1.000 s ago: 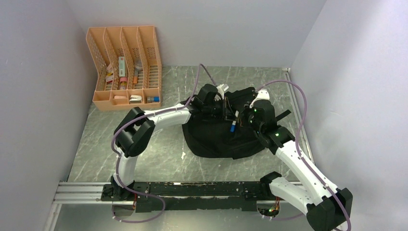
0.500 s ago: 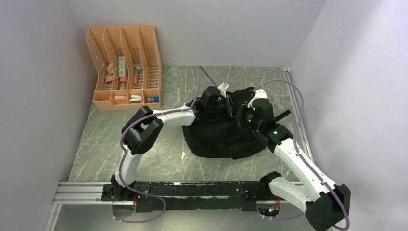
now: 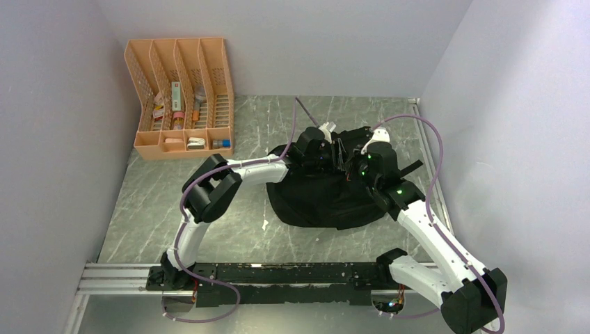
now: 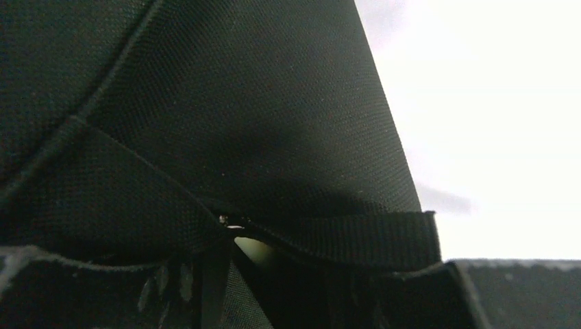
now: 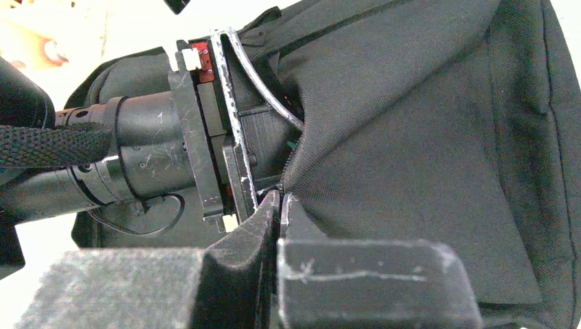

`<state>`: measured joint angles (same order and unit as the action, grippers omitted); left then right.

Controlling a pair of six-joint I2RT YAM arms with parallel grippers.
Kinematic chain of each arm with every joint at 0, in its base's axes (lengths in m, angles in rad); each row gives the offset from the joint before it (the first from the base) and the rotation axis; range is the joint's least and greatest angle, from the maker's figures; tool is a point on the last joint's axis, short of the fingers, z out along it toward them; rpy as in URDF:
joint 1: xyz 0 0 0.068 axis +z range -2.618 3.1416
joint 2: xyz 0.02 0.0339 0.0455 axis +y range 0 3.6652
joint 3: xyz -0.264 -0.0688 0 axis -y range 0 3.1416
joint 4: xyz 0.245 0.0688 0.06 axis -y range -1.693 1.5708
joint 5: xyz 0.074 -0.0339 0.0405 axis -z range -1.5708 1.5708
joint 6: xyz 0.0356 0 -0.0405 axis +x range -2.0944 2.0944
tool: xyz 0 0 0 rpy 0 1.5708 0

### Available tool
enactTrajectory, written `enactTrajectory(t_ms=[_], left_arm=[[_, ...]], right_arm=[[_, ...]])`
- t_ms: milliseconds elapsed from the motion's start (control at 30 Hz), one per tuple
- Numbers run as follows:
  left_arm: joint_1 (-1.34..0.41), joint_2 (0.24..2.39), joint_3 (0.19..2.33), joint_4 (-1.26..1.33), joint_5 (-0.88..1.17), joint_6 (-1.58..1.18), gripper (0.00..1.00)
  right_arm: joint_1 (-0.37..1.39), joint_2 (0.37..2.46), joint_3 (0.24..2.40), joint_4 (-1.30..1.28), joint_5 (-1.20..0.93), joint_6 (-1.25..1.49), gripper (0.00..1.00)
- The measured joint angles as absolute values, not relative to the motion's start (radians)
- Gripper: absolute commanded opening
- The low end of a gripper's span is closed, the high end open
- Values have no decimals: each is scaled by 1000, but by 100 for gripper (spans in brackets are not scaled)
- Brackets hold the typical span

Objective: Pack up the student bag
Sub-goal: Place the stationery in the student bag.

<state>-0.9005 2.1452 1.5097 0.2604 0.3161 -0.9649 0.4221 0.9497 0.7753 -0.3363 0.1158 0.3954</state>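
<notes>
Student bag [image 3: 316,198] lies slumped on the table [image 3: 209,216], right of centre. It's well apart from the orange organiser [image 3: 179,94] in the far-left corner, which has small items in its slots. Both arms meet at the bag's far end, where the mouth is.

R gripper [image 5: 279,203]: fingers pressed together w/ the bag's opening edge pinched btw them, by the zipper line. Fabric rises to that point, so it seems to be holding the mouth up.

L gripper [image 3: 335,149] pokes into the gap just left of that pinch. R wrist cam shows the L arm [image 5: 140,157] at the opening, tips hidden behind fabric. L wrist cam gives only black weave close up, a webbing strap [image 4: 356,236] across it and a small pale thing [image 4: 252,249] under it, which I can't ID. L fingers are opening; carrying sth or not: can't tell.

Step, as I read it: loading an item into the bag, L arm at the mouth, R arm as holder. How much is packed doesn't show. Organiser isn't empty, so prob. more to go.

Next move needs:
- R pinch firm and high so the mouth doesn't sag.
- L deep enough that anything let go drops inside, not on the lip.
- L then backs straight out w/o snagging strap or zipper.

The wrists are v. close, so little room sideways.
</notes>
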Motion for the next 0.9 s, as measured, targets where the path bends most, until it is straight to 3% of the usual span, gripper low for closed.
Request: enactTrajectory(t_ms=[333,900], left_arm=[[-901,2048,1452,172,289,-857,57],[-914,1559,1089,-10,200,-673,60]], right_arm=[[427,944,775,-354,96,396,0],[432,933,774,-364,110,397,0]])
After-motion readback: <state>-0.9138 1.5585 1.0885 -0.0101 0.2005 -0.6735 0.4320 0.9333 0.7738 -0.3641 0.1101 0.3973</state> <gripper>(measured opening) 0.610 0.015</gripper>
